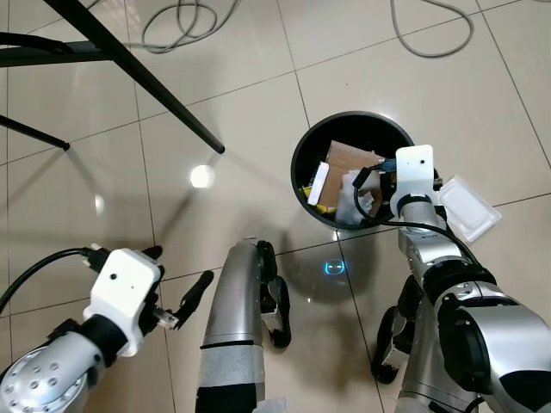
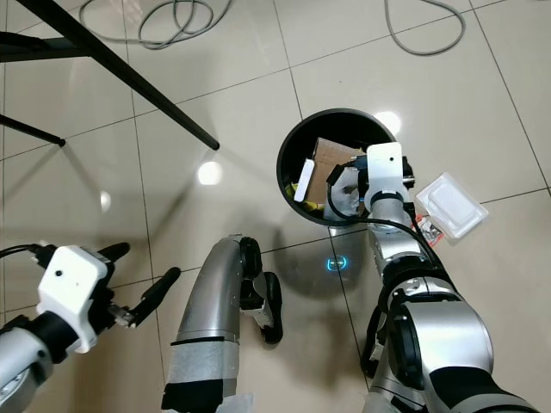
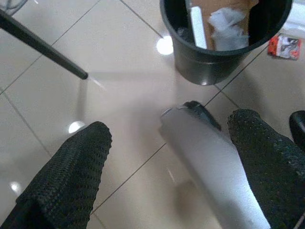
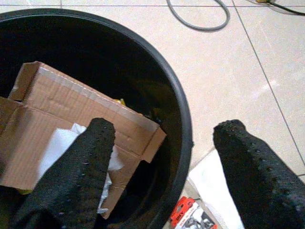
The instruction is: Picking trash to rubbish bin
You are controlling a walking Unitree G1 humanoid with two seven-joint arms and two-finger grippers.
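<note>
**Right hand over the bin, left hand well above the floor**

The bin [image 1: 303,155] is black and round and stands on the tiled floor [image 1: 241,112] in front of the robot. It holds a cardboard box [image 4: 71,119], white crumpled paper [image 4: 57,148] and a white flat strip [image 1: 318,182].

The right hand [image 4: 162,167] is positioned at the bin's right rim. Its fingers [image 4: 76,171] are spread apart and hold nothing. One finger is over the bin's inside, above the cardboard; the other is outside the rim, over the floor.

A clear plastic tray [image 1: 467,207] lies on the floor just beside the bin, on the robot's right. A small red packet [image 4: 193,214] lies next to the tray, near the bin's base.

The left hand [image 1: 176,297] is well above the floor, well apart from the bin on the robot's left. Its fingers [image 3: 71,176] are spread and empty.

A black leg [image 1: 155,82] of a piece of furniture slants down to the floor. Grey cables [image 1: 181,21] lie beyond it.
</note>
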